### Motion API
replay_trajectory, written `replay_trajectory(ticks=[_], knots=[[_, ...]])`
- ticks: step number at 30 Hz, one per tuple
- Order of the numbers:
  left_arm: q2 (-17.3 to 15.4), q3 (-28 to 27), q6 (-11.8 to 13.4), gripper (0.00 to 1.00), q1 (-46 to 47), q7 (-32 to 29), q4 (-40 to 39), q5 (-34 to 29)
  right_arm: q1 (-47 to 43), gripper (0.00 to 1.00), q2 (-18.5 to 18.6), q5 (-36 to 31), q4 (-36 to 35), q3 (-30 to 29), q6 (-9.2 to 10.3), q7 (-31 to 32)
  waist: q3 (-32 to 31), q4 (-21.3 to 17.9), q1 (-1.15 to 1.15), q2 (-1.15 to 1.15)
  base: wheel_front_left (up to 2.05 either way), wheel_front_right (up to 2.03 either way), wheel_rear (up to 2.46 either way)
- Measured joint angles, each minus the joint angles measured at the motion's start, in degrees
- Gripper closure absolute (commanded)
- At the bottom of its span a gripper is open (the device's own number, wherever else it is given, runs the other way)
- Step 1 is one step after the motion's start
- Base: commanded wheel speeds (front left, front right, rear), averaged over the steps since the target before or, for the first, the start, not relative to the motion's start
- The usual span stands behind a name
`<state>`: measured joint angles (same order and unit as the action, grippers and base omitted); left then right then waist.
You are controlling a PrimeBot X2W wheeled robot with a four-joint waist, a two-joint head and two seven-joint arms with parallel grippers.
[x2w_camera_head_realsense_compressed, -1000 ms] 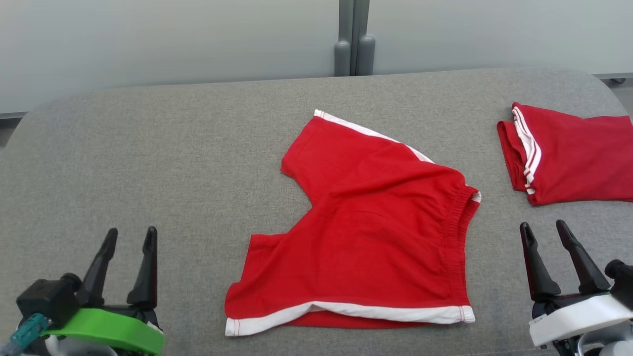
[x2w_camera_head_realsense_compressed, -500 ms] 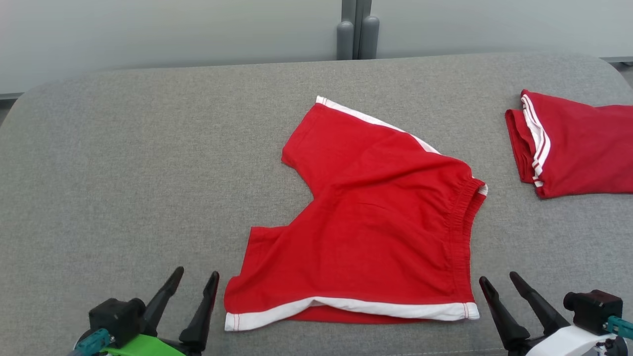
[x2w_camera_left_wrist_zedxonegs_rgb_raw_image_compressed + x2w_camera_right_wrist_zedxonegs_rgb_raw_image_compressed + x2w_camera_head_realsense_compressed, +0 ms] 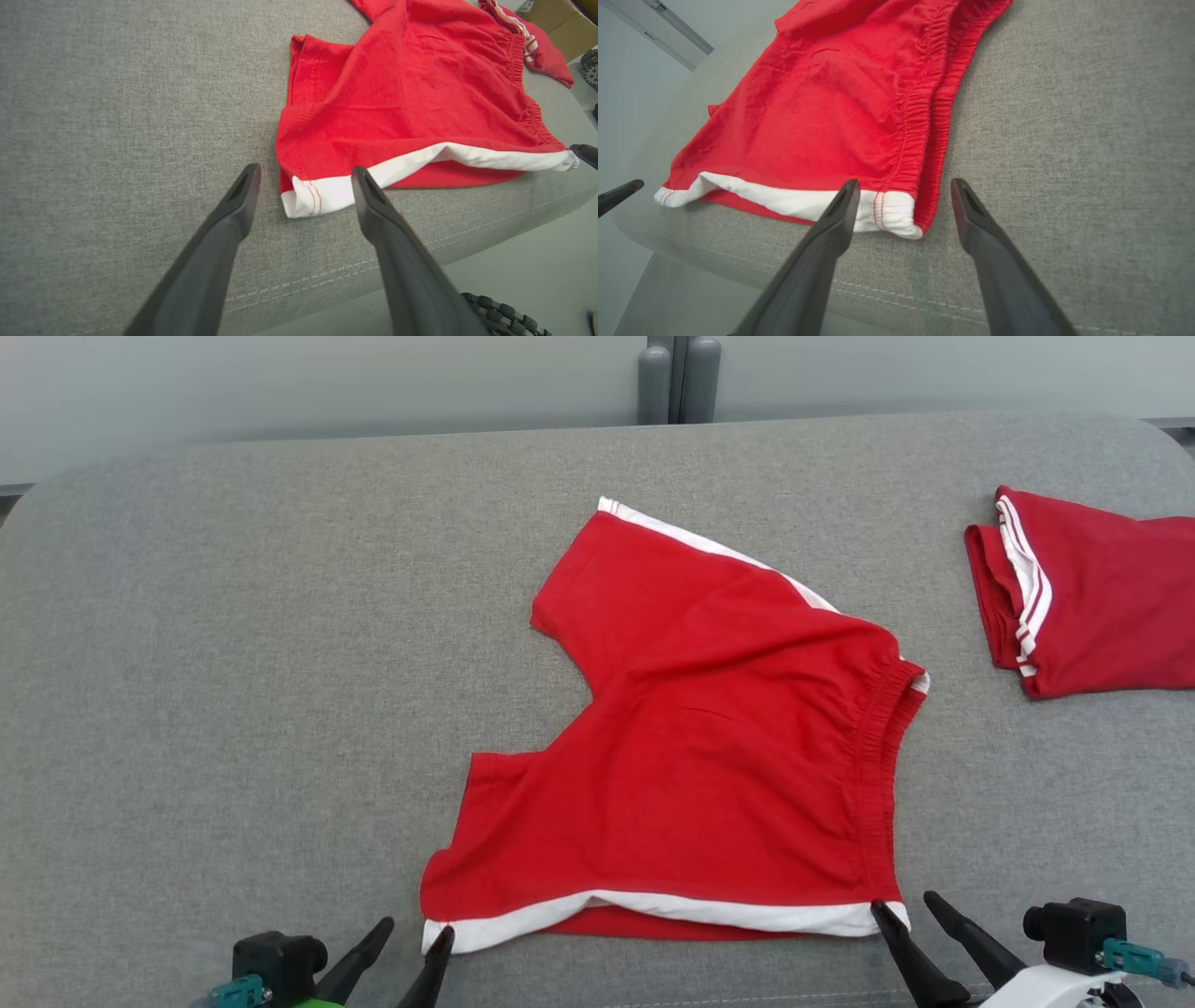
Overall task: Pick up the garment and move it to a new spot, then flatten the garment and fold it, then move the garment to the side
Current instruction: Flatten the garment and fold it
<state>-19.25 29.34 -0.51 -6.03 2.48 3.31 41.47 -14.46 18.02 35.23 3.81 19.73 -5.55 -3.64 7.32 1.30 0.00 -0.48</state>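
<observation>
**Open end effectors at both near corners, fold yet to begin**

Spread near the middle of the grey surface (image 3: pixel 233 663): red shorts (image 3: pixel 709 737), mostly flat, 2 legs splayed toward the robot's left, elastic waistband (image 3: pixel 878 756) toward its right, white band (image 3: pixel 653 915) along the near edge. At the near left corner of that band: left end effector (image 3: pixel 417 927), fingers spread wide, nothing held, corner lying between the 2 tips in the left wrist view. At the near right corner, beside the waistband's end: right end effector (image 3: pixel 904 902), equally wide, equally empty, straddling the cloth's corner the same way.

Judged from the lie of the cloth: placement and flattening largely done, soft ripples left across the middle and the top layer lifted slightly off the near band. No fold made. Move to the side not yet done. Likely step in hand: a pinch on both near corners ahead of a 1st fold.

Hard to make out: contact between fingertips and fabric, perhaps a light touch at each corner, not settled from these angles. Hidden: lower layer of the shorts, apart from a red strip under the lifted band. Cropped by the head view's bottom edge: bodies of both end effectors. Cut off at that view's right edge: a 2nd red garment (image 3: pixel 1092 597) with white stripes, folded, well apart from the shorts.
</observation>
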Motion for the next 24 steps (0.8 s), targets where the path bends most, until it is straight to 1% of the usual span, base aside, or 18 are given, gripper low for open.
replay_trajectory(ticks=[5, 7, 12, 19, 23, 24], knots=[[0.1, 0.6, -0.1, 0.0, 0.1, -1.5, 1.9, 0.1, 1.6, 0.0, -0.2, 0.0, 0.8, 0.7, -0.11, 0.2, 0.7, -0.1, 0.0, 0.0, 0.0, 0.0, 0.0], [0.2, 0.8, -0.5, 0.0, 0.2, -1.9, 2.1, 0.1, 2.3, 0.0, -0.2, 0.0, 1.2, 0.9, -0.41, 0.6, 0.9, 0.0, 0.0, 0.0, 0.0, 0.0, 0.0], [0.6, 1.5, -0.9, 0.0, 1.5, -2.8, 3.7, 0.1, 2.4, 0.0, -0.5, 0.3, 2.4, 1.3, -0.43, 1.7, 1.3, 0.2, 0.0, 0.0, 0.0, 0.0, 0.0], [1.5, 1.7, -1.1, 0.0, 3.5, -2.9, 5.0, 0.1, 2.5, 0.0, -0.5, 1.4, 3.7, 2.1, -0.51, 3.3, 1.6, 0.5, 0.0, 0.0, 0.0, 0.0, 0.0], [1.7, 2.0, -1.5, 0.0, 3.9, -3.0, 5.7, 0.1, 2.5, 0.0, -0.5, 2.5, 4.0, 2.7, -0.94, 3.8, 1.7, 0.5, 0.0, 0.0, 0.0, 0.0, 0.0], [1.8, 2.1, -1.5, 0.0, 3.9, -3.0, 5.8, 0.1, 2.6, 0.04, -0.5, 2.7, 4.0, 2.8, -0.94, 4.0, 1.7, 0.5, 0.0, 0.0, 0.0, 0.0, 0.0]])
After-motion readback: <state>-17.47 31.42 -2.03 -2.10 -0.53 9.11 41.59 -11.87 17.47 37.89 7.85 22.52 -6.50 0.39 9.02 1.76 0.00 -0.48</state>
